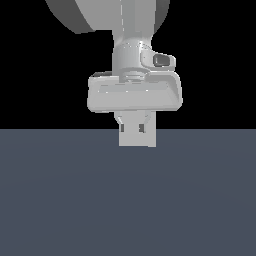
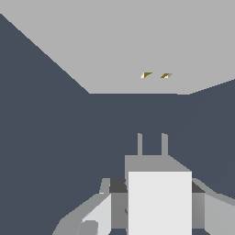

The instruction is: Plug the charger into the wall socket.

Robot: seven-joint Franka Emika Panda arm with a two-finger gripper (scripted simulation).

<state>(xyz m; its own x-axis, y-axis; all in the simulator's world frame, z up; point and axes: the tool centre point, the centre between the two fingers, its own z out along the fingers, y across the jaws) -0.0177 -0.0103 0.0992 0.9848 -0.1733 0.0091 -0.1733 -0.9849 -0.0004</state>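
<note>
In the wrist view my gripper [image 2: 156,190] is shut on the charger [image 2: 159,204], an off-white block held between the two fingers [image 2: 106,206]. Its two thin prongs [image 2: 140,144] point at the wall socket [image 2: 119,50], a pale grey plate with two small yellowish holes [image 2: 147,75]. A gap of dark floor lies between the prongs and the plate. In the exterior view the socket [image 1: 137,137] is a small upright square plate standing behind my gripper [image 1: 135,120]. The dark fingertips show in front of it.
A dark blue-grey floor [image 1: 128,200] spreads around the plate. The background above it is black. The arm's wrist and hand body [image 1: 135,95] hang over the plate in the exterior view.
</note>
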